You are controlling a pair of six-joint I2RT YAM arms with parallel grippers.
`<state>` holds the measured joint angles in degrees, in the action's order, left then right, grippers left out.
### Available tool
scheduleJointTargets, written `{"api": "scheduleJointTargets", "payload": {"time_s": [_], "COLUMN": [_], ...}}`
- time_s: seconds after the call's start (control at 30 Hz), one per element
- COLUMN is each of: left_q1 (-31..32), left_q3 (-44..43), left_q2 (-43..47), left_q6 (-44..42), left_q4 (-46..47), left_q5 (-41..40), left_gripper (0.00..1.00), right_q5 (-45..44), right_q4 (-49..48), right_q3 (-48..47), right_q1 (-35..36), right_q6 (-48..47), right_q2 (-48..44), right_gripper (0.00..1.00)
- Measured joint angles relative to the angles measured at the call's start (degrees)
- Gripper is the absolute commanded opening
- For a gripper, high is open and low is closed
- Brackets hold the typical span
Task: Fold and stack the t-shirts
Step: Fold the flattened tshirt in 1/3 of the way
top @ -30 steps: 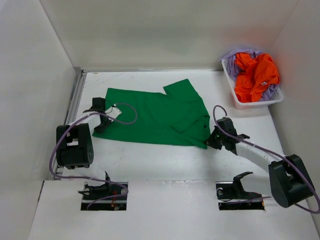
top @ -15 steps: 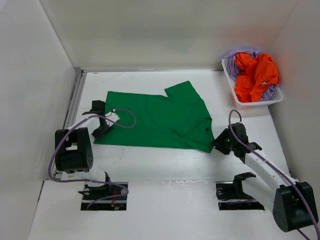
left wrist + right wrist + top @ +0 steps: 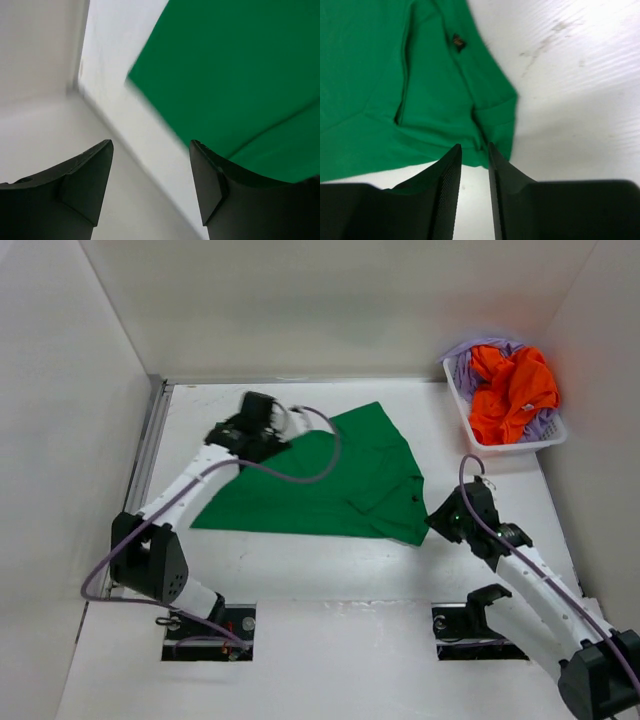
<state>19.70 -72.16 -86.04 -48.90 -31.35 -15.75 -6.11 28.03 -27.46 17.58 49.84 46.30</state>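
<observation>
Recorded green t-shirt (image 3: pixel 335 485) folded in half lengthwise on table (image 3: pixel 300 570), left gripper (image 3: pixel 150 149) above its far-left edge with fingers well apart, right gripper (image 3: pixel 475 148) at its near-right corner with fingers narrowly apart.

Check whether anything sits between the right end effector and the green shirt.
Nothing visible does. The right end effector hangs at the near right corner of the green shirt, its jaws narrowly apart, with only bare table beside it. The basket stands well off at the back right.
</observation>
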Motion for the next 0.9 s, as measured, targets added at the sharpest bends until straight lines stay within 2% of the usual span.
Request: {"api": "scheduleJointTargets", "payload": {"time_s": [0.13,0.27,0.47,0.6,0.9], "left_q1": [18.3,26.8,30.0,30.4,30.7], "left_q3": [-3.3,-7.7,-12.4,-13.2,-13.7], "left_q2": [-4.2,-15.1,-26.7,-28.2,-29.2], "left_q6": [0.1,0.3,0.5,0.5,0.5], "left_q4": [-0.2,-0.2,-0.2,-0.1,-0.3], "left_q5": [8.9,16.4,23.8,25.9,28.5], "left_gripper": [0.55,0.52,0.49,0.44,0.42], "right_q5": [1.7,2.8,3.3,3.5,3.5], "right_q4": [-5.0,-9.2,-11.0,-10.5,-10.3], "right_q3": [1.0,3.1,6.0,7.8,8.7], "right_q1": [2.1,2.5,2.7,2.6,1.6], "right_q6": [1.1,2.1,3.2,3.8,3.9], "right_q2": [2.3,3.6,1.7,-1.2,-3.2], "right_gripper": [0.30,0.30,0.29,0.29,0.29]}}
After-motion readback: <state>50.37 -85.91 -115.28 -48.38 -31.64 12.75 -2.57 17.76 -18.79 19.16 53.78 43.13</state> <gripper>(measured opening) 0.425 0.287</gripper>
